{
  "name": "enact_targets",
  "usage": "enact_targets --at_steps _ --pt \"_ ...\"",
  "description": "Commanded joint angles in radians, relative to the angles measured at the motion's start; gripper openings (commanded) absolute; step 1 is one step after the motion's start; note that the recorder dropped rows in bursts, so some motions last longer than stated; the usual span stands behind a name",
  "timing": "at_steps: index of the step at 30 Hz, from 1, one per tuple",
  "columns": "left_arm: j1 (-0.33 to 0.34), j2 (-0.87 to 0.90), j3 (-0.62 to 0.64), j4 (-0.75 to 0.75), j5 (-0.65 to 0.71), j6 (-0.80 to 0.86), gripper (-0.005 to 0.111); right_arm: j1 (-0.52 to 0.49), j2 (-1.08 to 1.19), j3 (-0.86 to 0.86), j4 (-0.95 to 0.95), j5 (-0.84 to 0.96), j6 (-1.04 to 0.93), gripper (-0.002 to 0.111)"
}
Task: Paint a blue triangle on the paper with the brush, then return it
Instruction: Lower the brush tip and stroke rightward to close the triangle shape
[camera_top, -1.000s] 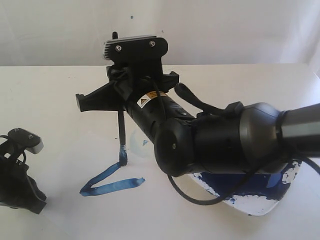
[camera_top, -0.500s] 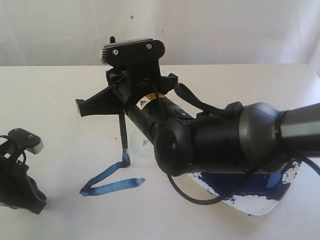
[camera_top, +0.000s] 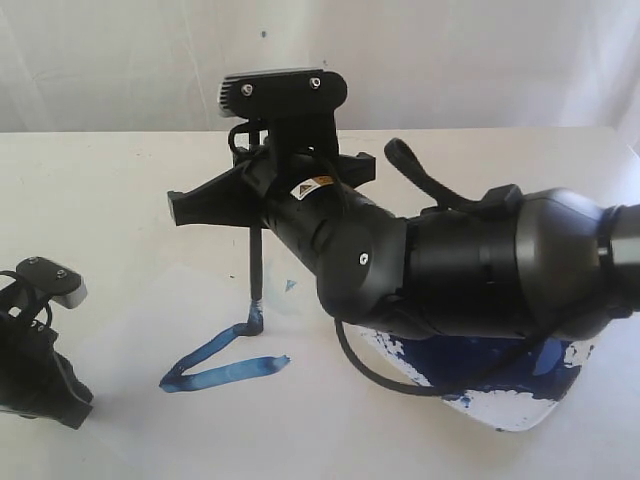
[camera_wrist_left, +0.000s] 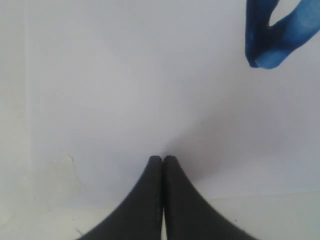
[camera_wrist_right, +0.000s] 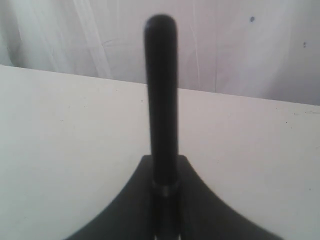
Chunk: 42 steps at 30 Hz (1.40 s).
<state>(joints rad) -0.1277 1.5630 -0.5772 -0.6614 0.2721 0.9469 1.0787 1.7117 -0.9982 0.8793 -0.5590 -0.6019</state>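
R arm (camera_top: 450, 270) shifts right; brush (camera_top: 254, 262) tip now on triangle (camera_top: 213, 368) apex.
R gripper (camera_top: 257, 212) clamps brush upright over paper (camera_top: 120, 330); side toward 4 o'clock unpainted. L gripper (camera_wrist_left: 163, 160) closed, empty.

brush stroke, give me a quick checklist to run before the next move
1. Grip on the brush: ok. The right gripper is closed on the handle and holds it upright.
2. Tip on the paper: ok. It appears to touch at the upper corner of the blue triangle.
3. Triangle closed: not ok. Two sides are painted; the side from the tip down to the right end of the lower stroke is missing.
4. Left gripper out of the way: ok. It is shut and sits left of the strokes, off the paint.
5. Enough paint on the bristles: cannot tell.
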Motion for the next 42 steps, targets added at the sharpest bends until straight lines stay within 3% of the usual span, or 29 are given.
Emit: enact_targets --at_steps 1,21,36,42 --pt "-0.002 0.001 0.006 -0.009 0.029 -0.001 0.000 -0.004 -0.023 0.001 0.020 0.040 -0.030 0.000" --pt "-0.002 0.001 0.006 -0.009 0.034 -0.001 0.000 -0.004 -0.117 0.082 0.093 0.084 -0.106 0.000" --pt "-0.002 0.001 0.006 -0.009 0.034 -0.001 0.000 -0.004 -0.171 0.082 0.368 0.091 -0.362 0.000" --pt "-0.002 0.001 0.006 -0.009 0.034 -0.001 0.000 -0.004 -0.179 0.082 0.561 0.091 -0.550 0.000"
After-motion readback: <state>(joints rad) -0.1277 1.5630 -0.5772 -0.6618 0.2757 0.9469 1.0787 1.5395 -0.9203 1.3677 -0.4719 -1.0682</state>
